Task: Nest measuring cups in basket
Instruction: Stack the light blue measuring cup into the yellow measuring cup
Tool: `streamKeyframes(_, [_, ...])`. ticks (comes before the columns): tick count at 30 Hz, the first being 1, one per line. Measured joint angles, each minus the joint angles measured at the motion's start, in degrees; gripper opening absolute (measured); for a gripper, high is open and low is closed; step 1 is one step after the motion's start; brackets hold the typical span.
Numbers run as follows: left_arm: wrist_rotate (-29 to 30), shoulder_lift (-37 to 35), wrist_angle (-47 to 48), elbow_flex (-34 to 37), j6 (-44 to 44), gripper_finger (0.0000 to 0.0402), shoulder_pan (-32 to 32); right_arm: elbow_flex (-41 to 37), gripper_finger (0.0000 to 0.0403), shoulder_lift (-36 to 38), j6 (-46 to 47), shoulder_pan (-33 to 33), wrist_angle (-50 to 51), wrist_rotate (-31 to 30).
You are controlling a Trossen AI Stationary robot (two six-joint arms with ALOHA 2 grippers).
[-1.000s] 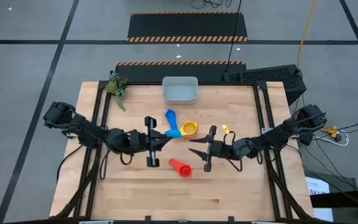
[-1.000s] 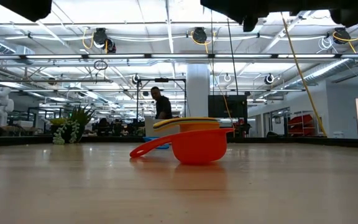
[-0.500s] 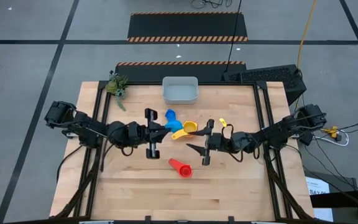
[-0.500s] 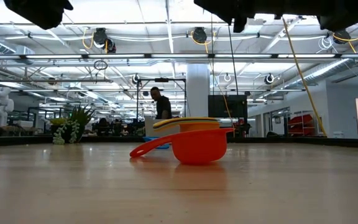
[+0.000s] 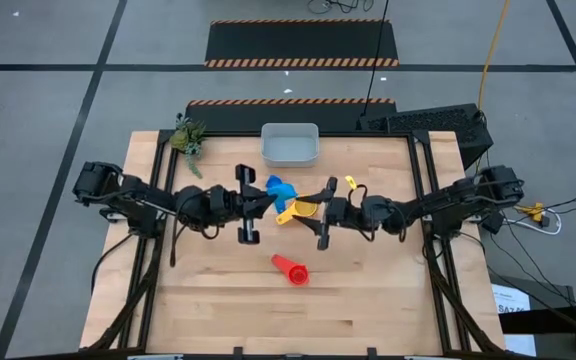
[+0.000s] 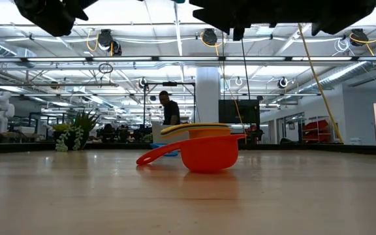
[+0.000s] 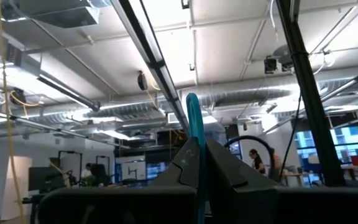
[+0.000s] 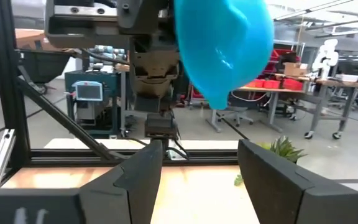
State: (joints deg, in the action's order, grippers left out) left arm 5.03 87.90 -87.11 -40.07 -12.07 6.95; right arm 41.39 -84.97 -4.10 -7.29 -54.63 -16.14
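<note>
My left gripper (image 5: 266, 200) is shut on a light blue measuring cup (image 5: 282, 191), held above the table's middle. In the right wrist view that cup (image 8: 225, 43) shows close ahead. My right gripper (image 5: 311, 205) is open, level, and faces the cup from the right, above the orange and yellow cups (image 5: 306, 208). Those two (image 6: 201, 130) rest together on the table. The red cup (image 5: 290, 270) lies nearer, bowl on the wood (image 6: 207, 153). A blue cup (image 6: 165, 153) sits behind it. The pale basket (image 5: 289, 146) stands at the far edge. My left gripper pinches the light blue cup's flat handle (image 7: 193, 124) between its two fingers, the handle standing edge-on in the gap. The fingers (image 7: 229, 168) come tilted upward from the table's left. The cup is lifted clear, its bowl (image 8: 225, 43) beyond the fingertips, toward my right gripper.
A small green plant (image 5: 188, 138) stands at the far left corner. The wood along the near edge (image 5: 288, 320) is bare. Black frame rails run along both table sides. A person (image 6: 170, 108) stands in the room beyond the table.
Both grippers have moved toward the far edge. My right gripper has also travelled left, toward the light blue cup, and stays open. My left gripper has carried the light blue cup along, off the table and closer to the basket. The red, orange and yellow cups have stayed put.
</note>
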Motion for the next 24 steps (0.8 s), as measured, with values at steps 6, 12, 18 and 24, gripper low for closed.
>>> streamKeyframes(6, [-0.9, 0.0, 0.0, 0.0, 0.8, 0.0006, -1.4, 0.0, 0.0206, 0.0, 0.4, 2.0, -2.2, 2.2])
streamKeyframes(12, [-4.4, 0.0, 0.0, 0.0, 2.6, 0.0008, -2.4, 0.0, 0.0206, 0.0, 0.5, 3.6, -2.9, 4.1])
streamKeyframes(18, [-5.2, 0.0, -0.1, 0.0, 3.0, 0.0006, -3.0, 0.0, 0.0194, 0.0, 1.8, 5.1, -4.1, 9.0])
streamKeyframes(24, [-8.1, 0.5, 0.2, -1.8, 3.8, 0.0006, -3.1, 0.3, 0.0165, -1.0, 0.1, 5.1, -6.1, 11.9])
